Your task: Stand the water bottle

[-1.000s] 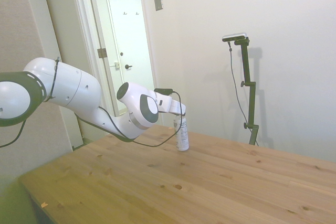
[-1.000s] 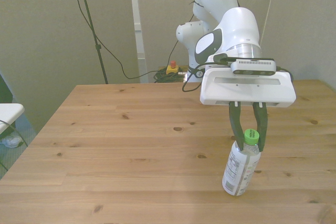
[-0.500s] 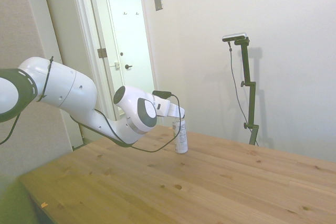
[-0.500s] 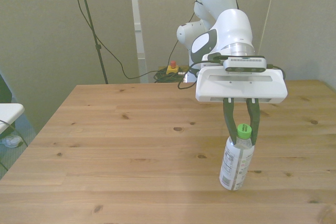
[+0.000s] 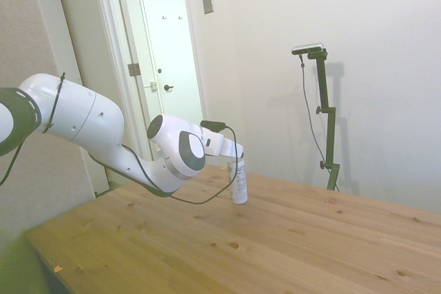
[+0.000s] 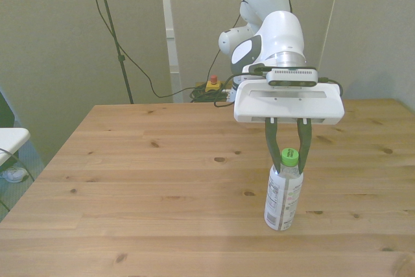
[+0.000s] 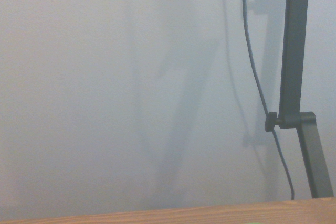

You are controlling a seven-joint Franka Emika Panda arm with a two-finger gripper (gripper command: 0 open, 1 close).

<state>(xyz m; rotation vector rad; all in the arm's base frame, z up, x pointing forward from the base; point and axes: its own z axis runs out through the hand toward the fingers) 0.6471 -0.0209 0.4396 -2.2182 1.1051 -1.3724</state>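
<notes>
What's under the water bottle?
The water bottle stands on the bare wooden table, with the gripper around its green cap. The spot beneath its base is bare.

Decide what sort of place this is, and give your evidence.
Probably an indoor robotics test room: one bare wooden table, a gripper holding a water bottle, and cables beside a red button behind the table.

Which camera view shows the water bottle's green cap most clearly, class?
The front view: the water bottle stands there with its green cap between the pincer fingers. The side view shows the water bottle small, its cap hidden. The wrist view misses it entirely.
</notes>
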